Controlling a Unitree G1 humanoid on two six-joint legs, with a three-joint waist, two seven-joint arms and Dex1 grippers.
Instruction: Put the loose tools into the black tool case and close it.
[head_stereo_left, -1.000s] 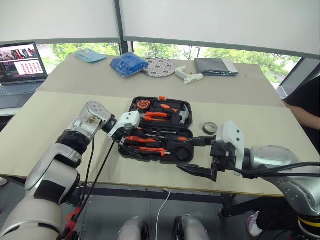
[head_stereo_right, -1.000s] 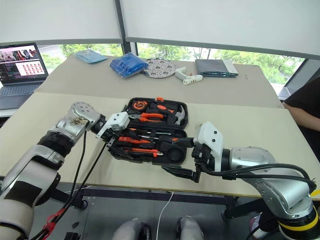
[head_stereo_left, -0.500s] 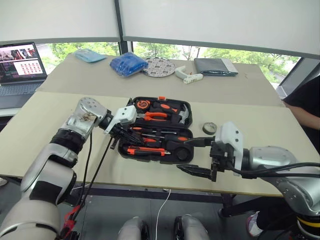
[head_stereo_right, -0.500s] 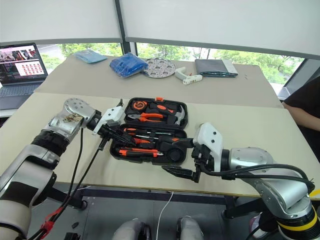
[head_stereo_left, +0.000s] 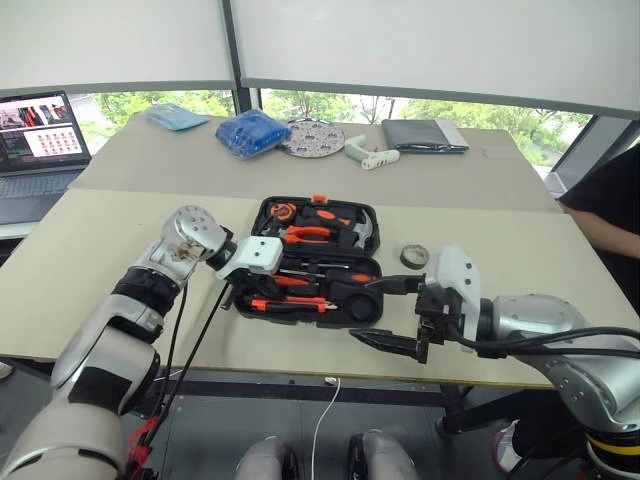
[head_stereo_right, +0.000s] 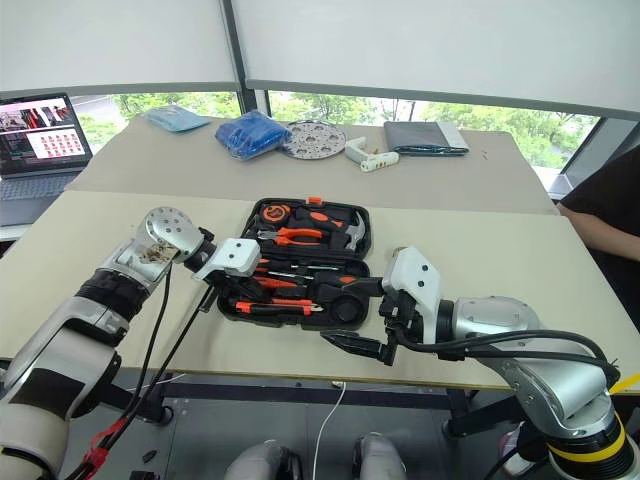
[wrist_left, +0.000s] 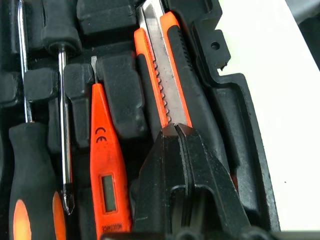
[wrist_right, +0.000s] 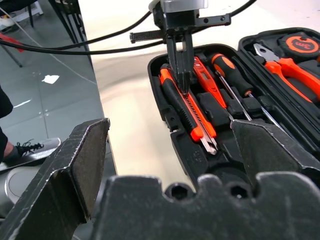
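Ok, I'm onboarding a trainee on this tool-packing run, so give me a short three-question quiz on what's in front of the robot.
1. True or false: the black tool case is closed.
2. The left gripper, shut, has its tips on: A) hammer, B) utility knife, C) pliers?
3. Which loose tool lies on the table outside the case?
Key: 1 false; 2 B; 3 the tape roll.

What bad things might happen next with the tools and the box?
1. The left gripper is shut with its tips pressing on the utility knife in the black tool case; if the knife is not seated, the lid may not close.
2. The small black tape roll lies on the table outside the case and could get left out.
3. The open right gripper hangs near the case's edge and might bump it.
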